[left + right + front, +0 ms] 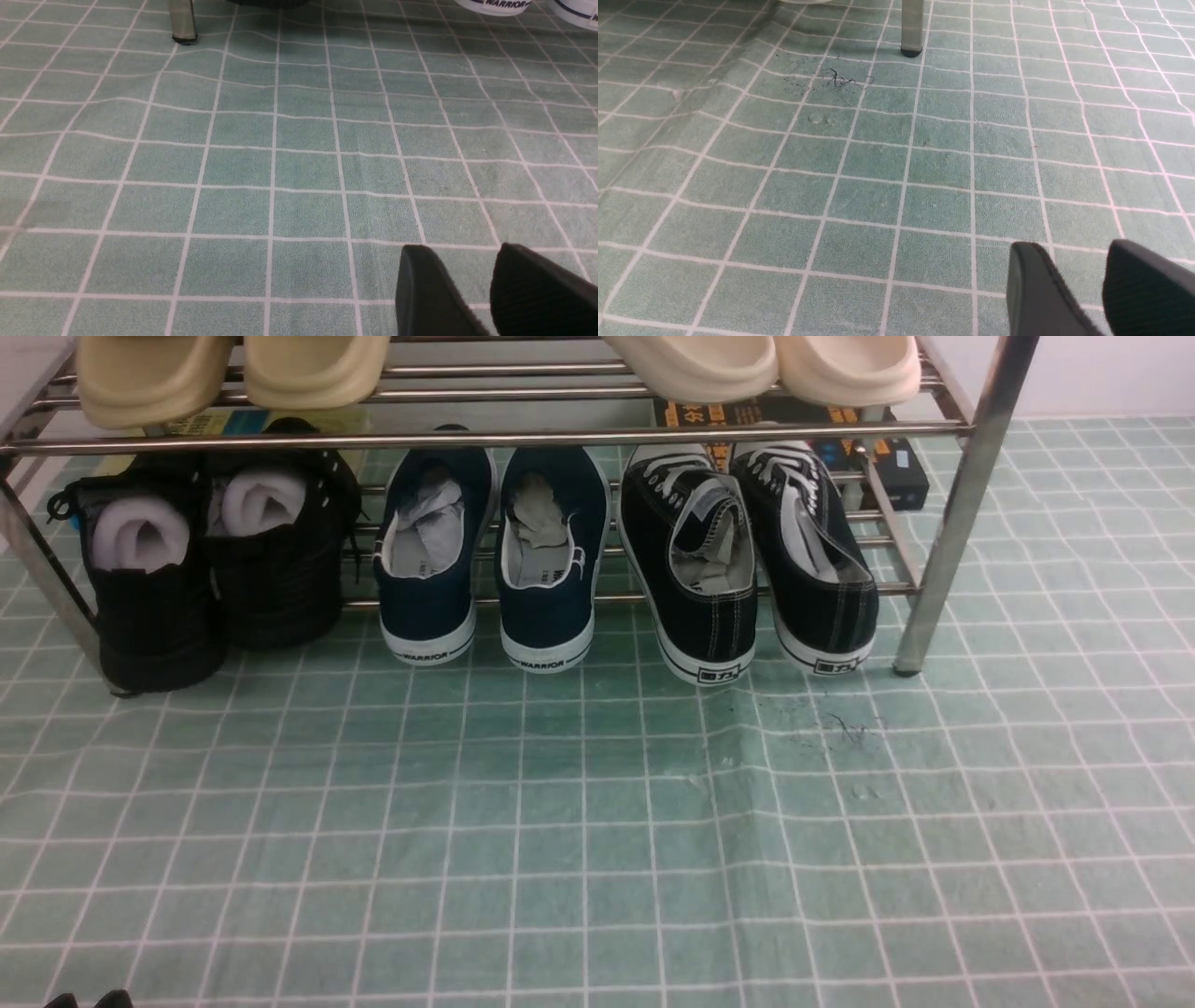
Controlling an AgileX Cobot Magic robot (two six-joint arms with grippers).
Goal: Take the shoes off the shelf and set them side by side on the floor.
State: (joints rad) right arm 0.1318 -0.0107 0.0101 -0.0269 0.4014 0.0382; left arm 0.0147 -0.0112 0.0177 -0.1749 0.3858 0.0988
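Note:
The pair of black sneakers with white laces stands on the lower tier of the chrome shelf (962, 504) at its right end, heels toward me: one shoe (695, 569) and its mate (812, 560) side by side, heels overhanging the green checked floor (597, 821). In the front view only the dark tips of my left gripper (89, 1001) show, at the bottom edge. Seen from the left wrist, the left gripper (460, 252) is open over bare floor, far from the shoes. The right gripper (1069, 247) is also open and empty, with the shelf leg (912, 25) ahead.
Navy WARRIOR slip-ons (485, 551) and black boots stuffed with foam (205, 560) share the lower tier. Beige slippers (233, 373) lie on the upper tier. A black and orange box (896, 457) sits behind. The floor covering is wrinkled, with dark scuffs (845, 728) near the right leg.

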